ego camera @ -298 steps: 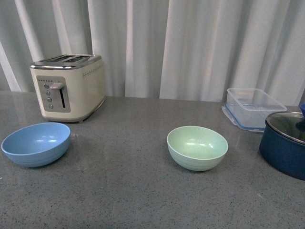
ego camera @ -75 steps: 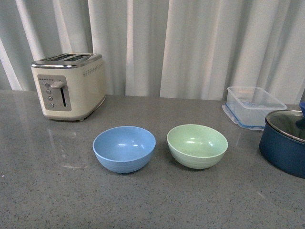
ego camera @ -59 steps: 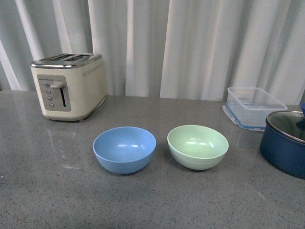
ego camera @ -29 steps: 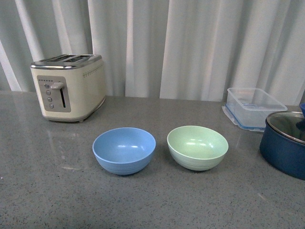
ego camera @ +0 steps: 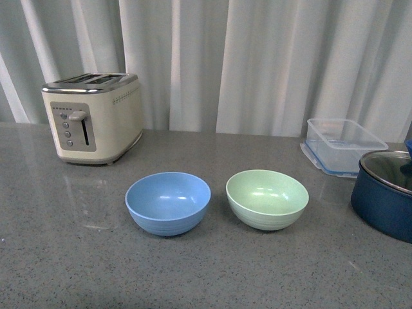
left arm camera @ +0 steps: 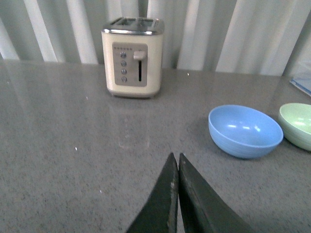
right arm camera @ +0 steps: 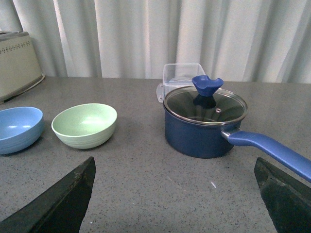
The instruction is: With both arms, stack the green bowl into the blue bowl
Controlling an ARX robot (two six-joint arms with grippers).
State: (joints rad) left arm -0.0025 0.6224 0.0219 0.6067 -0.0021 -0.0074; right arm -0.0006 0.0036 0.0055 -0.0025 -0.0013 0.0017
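Here, starting at your left: the left gripper (left arm camera: pixel 175 158) has its two fingers pressed together with only a hairline seam between them, holding nothing. Only the tapering tips show in the left wrist view; the rest is cut off by the frame edge. It hangs over bare counter (ego camera: pixel 77 257), well apart from both bowls.

Far left and back by the curtain (ego camera: pixel 257 64) stands the toaster (ego camera: pixel 93 116). You see it whole in the front view, while the right wrist view catches only a corner of it.

Next comes the blue bowl (ego camera: pixel 168 202), upright on the counter near the middle. Just beside it on its right sits the green bowl (ego camera: pixel 267 198), also upright. A narrow strip of counter shows between them, so they do not touch. Both look empty. The left wrist view cuts the green bowl at the frame edge.

Further right and back is a clear container (ego camera: pixel 344 145). You cannot tell from here whether the flat piece under it is its lid. From the right wrist view the pot hides only its lower part.

At the far right the pot (ego camera: pixel 385 199) is cropped by the front view's edge. The right wrist view shows its glass lid (right arm camera: pixel 205 105) with a blue knob (right arm camera: pixel 207 86), and a handle (right arm camera: pixel 269 149) that runs out of frame.

The right gripper (right arm camera: pixel 175 162) is spread wide and empty. Only its two fingertips show, at the frame's two lower corners, with the green bowl and the pot beyond them.
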